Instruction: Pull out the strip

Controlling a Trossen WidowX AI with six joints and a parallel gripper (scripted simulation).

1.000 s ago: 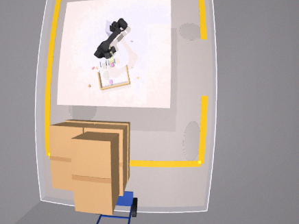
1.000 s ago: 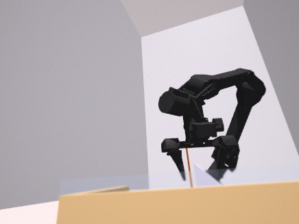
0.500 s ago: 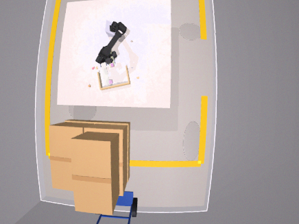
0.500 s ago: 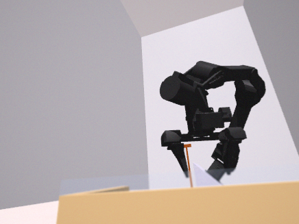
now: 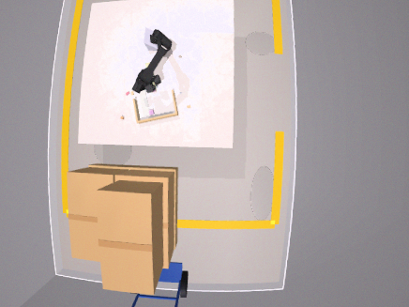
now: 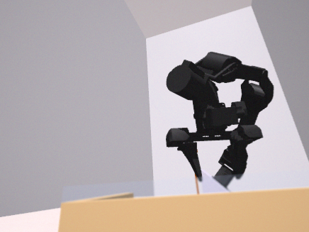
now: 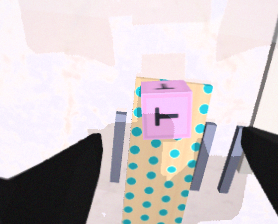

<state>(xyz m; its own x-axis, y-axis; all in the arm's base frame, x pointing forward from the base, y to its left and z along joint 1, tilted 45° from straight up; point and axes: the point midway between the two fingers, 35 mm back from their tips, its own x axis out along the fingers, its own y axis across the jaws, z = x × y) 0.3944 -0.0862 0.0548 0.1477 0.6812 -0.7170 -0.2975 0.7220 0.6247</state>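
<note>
The labelled cube (image 7: 166, 114), pink with a black T on its top and another mark on a side face, rests near the far end of a tan strip (image 7: 155, 200) with teal dots. The strip runs toward the bottom edge of the wrist view. My gripper (image 7: 171, 138) (image 6: 212, 179) is open, with one black finger at each side of the wrist view. The strip lies between the fingers in that view, and nothing is gripped. In the top view the arm hides the fingertips. In the exterior view a tan wall hides the cube and strip.
A grey bar (image 7: 118, 147) stands left of the strip, and two more bars (image 7: 202, 157) (image 7: 230, 160) stand on its right. A tan-walled frame (image 5: 175, 102) lies beside the gripper, with a small pink object (image 5: 151, 112) inside. Cardboard boxes (image 5: 127, 218) stand beyond the white surface.
</note>
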